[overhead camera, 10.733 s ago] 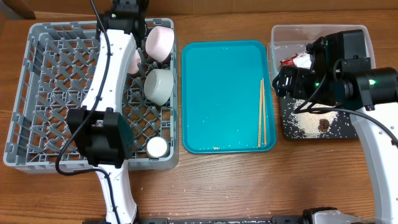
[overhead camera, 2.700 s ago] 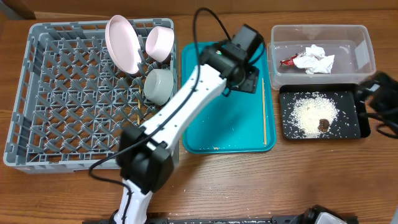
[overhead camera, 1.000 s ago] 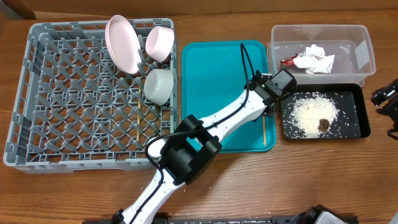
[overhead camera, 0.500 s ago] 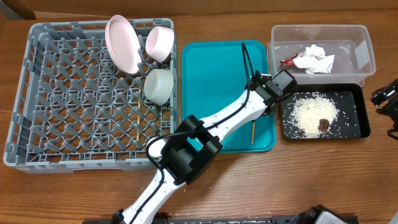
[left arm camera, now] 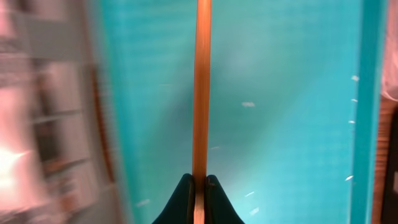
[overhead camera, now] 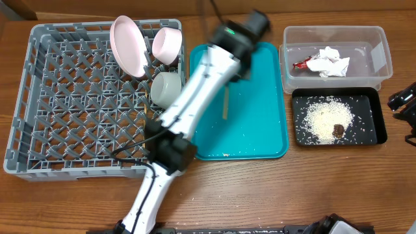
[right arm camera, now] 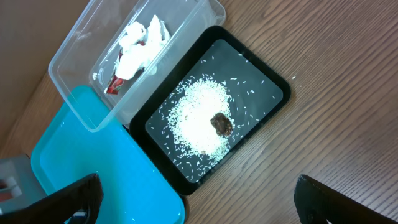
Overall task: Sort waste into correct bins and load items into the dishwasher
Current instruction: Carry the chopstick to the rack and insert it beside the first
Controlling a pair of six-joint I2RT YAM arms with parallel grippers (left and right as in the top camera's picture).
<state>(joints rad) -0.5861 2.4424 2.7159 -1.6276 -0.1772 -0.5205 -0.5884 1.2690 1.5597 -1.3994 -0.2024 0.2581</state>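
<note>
My left gripper (left arm camera: 199, 180) is shut on one wooden chopstick (left arm camera: 200, 81), which sticks out straight ahead over the teal tray (left arm camera: 292, 124). In the overhead view that gripper (overhead camera: 229, 83) is motion-blurred above the tray's upper middle, and the chopstick (overhead camera: 225, 104) hangs below it. The grey dish rack (overhead camera: 65, 97) holds a pink plate (overhead camera: 128, 44), a pink bowl (overhead camera: 167, 44) and a grey-green bowl (overhead camera: 166, 90). My right gripper (right arm camera: 205, 205) is open and empty at the table's right edge (overhead camera: 403, 107). The cup is hidden.
The clear tub (overhead camera: 335, 32) holds a crumpled napkin (overhead camera: 328, 64) and a red-and-white wrapper (overhead camera: 301, 64). The black tray (overhead camera: 370, 133) below it holds rice (overhead camera: 323, 117) and a brown lump (overhead camera: 338, 130). The left arm crosses the rack's right side.
The left gripper shut on the chopstick at the teal tray's right side, lifted it, and swung up and left over the tray. The right arm has moved away to the right.
</note>
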